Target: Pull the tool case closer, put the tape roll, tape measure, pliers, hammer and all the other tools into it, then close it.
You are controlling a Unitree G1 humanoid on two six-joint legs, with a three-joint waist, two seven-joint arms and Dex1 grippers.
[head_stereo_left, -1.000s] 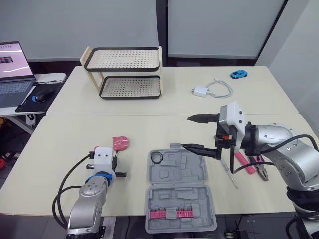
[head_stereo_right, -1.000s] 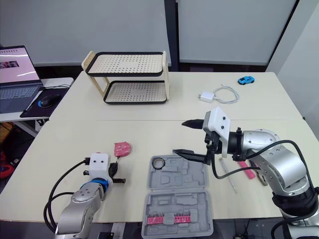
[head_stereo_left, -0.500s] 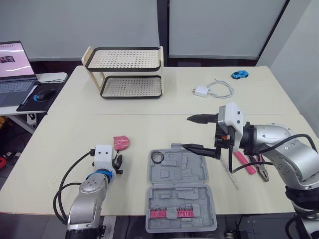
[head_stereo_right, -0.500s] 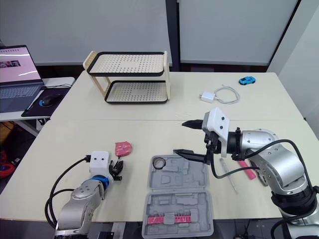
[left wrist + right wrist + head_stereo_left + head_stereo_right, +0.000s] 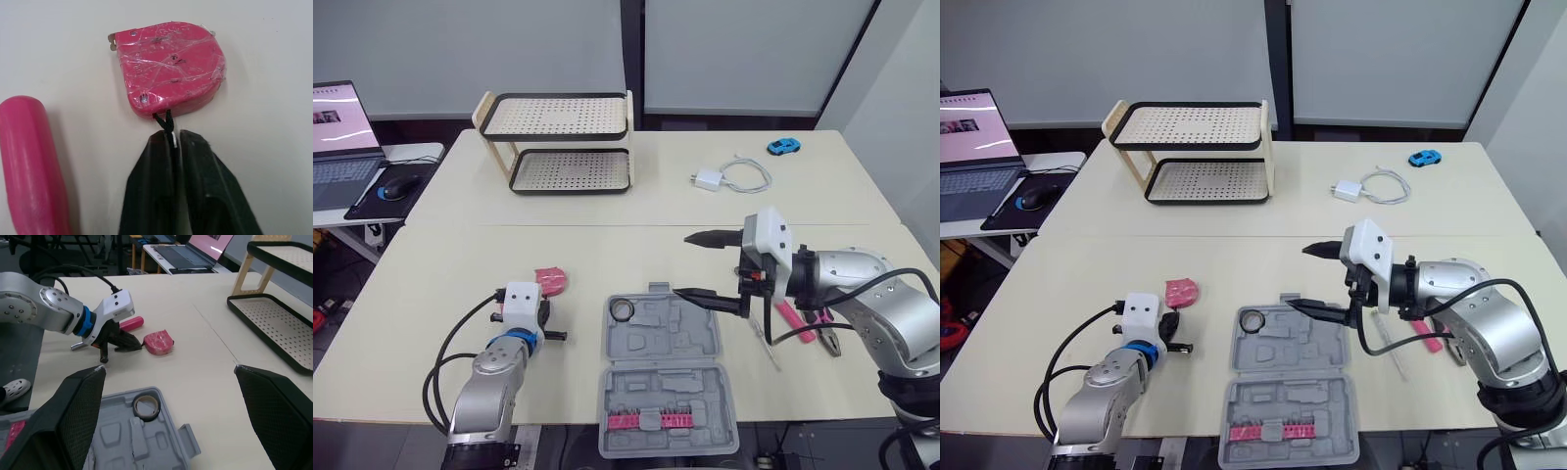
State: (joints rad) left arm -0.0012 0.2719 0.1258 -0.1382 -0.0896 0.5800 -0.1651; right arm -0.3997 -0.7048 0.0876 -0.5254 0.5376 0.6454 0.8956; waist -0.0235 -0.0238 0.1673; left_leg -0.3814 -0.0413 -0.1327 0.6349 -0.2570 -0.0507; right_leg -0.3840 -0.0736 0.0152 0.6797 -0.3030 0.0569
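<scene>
— Where is the tape measure (image 5: pixel 171 66) lying, seen from the left gripper (image 5: pixel 172 142)?

— It is sitting flat on the table straight ahead of the fingertips, just beyond them. Its broader side is running across the line of the fingers, and its black cord (image 5: pixel 167 122) is trailing back toward them.

— And what are the fingers doing?

— They are pressing almost together, with the cord running between them. So the gripper is pinching the cord rather than the pink body itself.

— Which arm is better placed for it?

— The left one, by a wide margin. The right gripper (image 5: pixel 702 264) is hovering well apart from it, over the far right edge of the tool case (image 5: pixel 705 338), with its fingers spread wide and carrying nothing.

— Where is the case lying from the left gripper?

— Off to its right, near but not touching, so the tape measure is probably going to need carrying or dragging sideways that way. The thin cord is looking like a weak hold.

— What is the case holding?

— It is lying open. The tape roll (image 5: pixel 623 309) is sitting in the corner recess nearest the left gripper, and a row of pink bits (image 5: pixel 651 421) is filling a slot in the half nearest the robot.

— Anything else close by?

— A pink handle (image 5: pixel 29 161) is lying close beside the left fingers; which tool it belongs to cannot be told.
</scene>
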